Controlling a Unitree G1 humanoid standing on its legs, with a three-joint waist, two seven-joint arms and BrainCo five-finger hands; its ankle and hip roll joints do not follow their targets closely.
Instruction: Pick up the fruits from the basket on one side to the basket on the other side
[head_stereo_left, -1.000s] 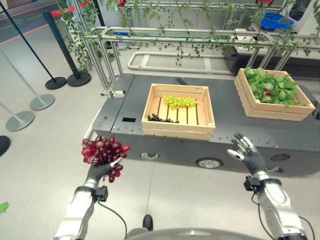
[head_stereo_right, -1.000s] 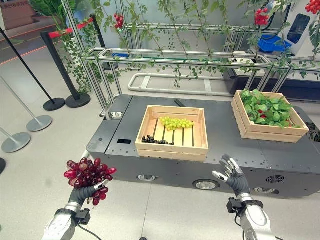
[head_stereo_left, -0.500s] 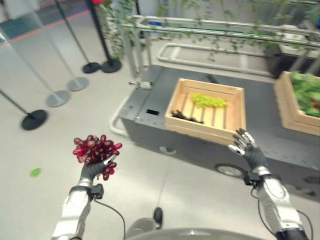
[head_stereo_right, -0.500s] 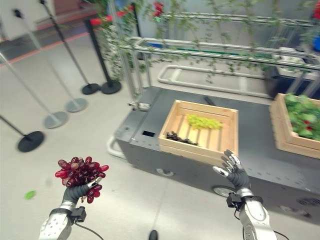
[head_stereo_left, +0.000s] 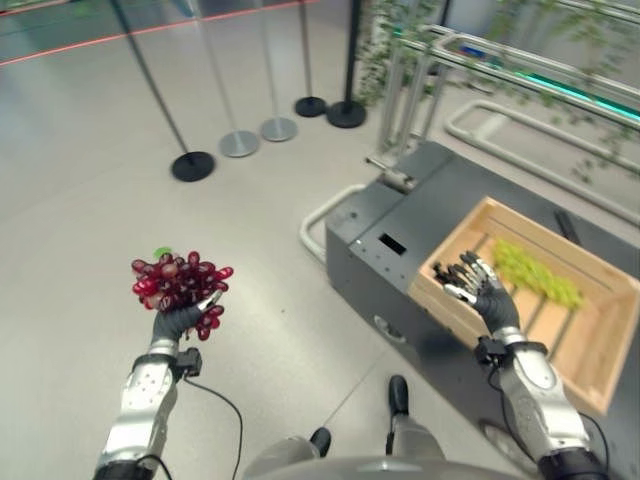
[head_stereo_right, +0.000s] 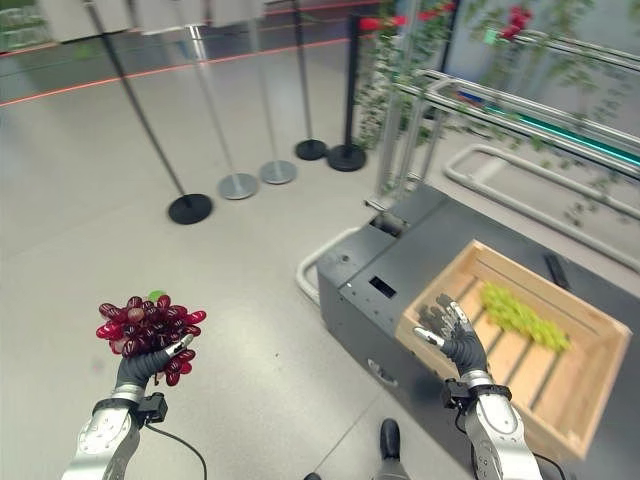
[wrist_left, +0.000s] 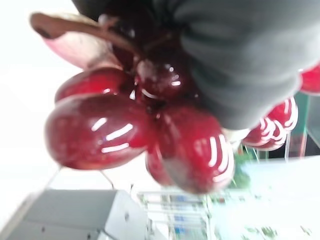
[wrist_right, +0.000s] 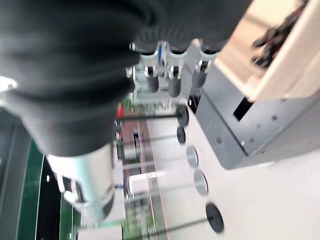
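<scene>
Red grapes (head_stereo_left: 178, 284) clutched atop raised left hand (head_stereo_left: 181, 321).

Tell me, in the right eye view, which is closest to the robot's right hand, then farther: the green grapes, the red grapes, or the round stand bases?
From the right hand:
1. Green grapes, in the wooden crate just beyond it.
2. Red grapes, across in the left hand.
3. Round stand bases, far off on the floor.

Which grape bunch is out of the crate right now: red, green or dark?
The red bunch: the left hand holds it up over the floor. The green bunch and dark bunch lie in the wooden crate.
</scene>
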